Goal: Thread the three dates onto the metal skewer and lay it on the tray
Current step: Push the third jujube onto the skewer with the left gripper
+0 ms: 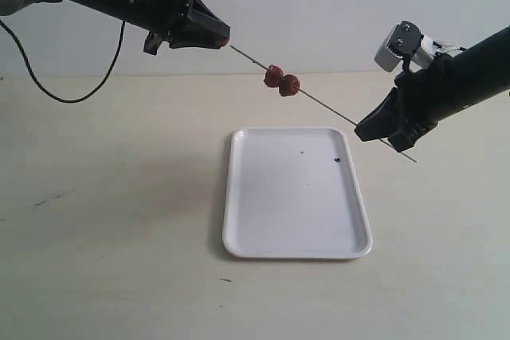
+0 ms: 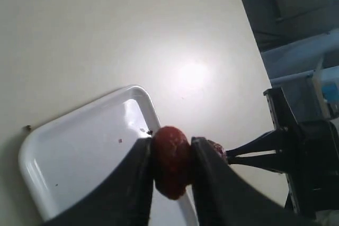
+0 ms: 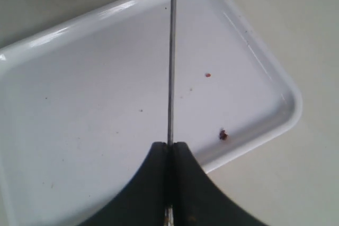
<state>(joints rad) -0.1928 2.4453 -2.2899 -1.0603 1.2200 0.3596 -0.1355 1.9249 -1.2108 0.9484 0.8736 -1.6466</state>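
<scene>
Item: skewer (image 1: 327, 103), aloft and slanted, clamped near its lower end by right pincer (image 1: 374, 129); short tip juts beyond. Two dates (image 1: 281, 80) mid-rod, touching each other, clear of both pincers. The third date (image 2: 170, 161) is clamped in left pincer (image 1: 221, 35) at upper end. The tray (image 1: 287, 205) lies below, open air between.

Two wrinkled, dark red-brown dates (image 1: 281, 80) stand out against the thin grey metal skewer (image 1: 327, 105). A third date (image 2: 170, 170), glossier and redder, shows against the matt black left gripper (image 2: 171, 144). The flat white rectangular plastic tray (image 1: 239, 220) is plain and shiny, flecked with a few tiny dark and reddish specks (image 1: 337, 159). The right gripper (image 3: 169, 146) is black as well, its boxy camera housing (image 1: 394, 49) white. The bench (image 1: 111, 236) is pale, unpatterned cream; a black cable (image 1: 48, 77) crosses the off-white wall (image 1: 319, 5).
</scene>
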